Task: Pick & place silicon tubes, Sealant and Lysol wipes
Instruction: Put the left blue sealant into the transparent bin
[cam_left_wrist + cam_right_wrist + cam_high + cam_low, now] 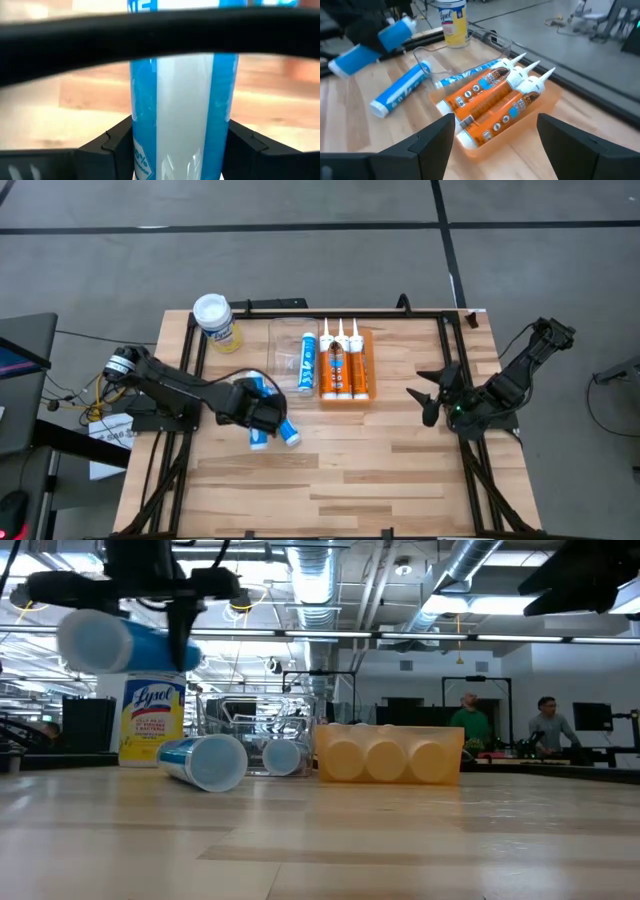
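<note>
Left claw (262, 412) grips a stiff, smooth blue silicone tube (125, 643) mid-barrel, lifted above the bench (400, 470); right claw (428, 398) waits, spread wide.

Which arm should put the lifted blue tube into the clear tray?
Left. Its gripper already holds that blue tube above the table, near the clear tray; the right gripper is empty.

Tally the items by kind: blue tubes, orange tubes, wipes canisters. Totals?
Blue tubes: 3, one held in the left gripper, one on the table, one in the clear bin
Orange tubes: 3
Lysol wipes: 1
Total: 7
</note>
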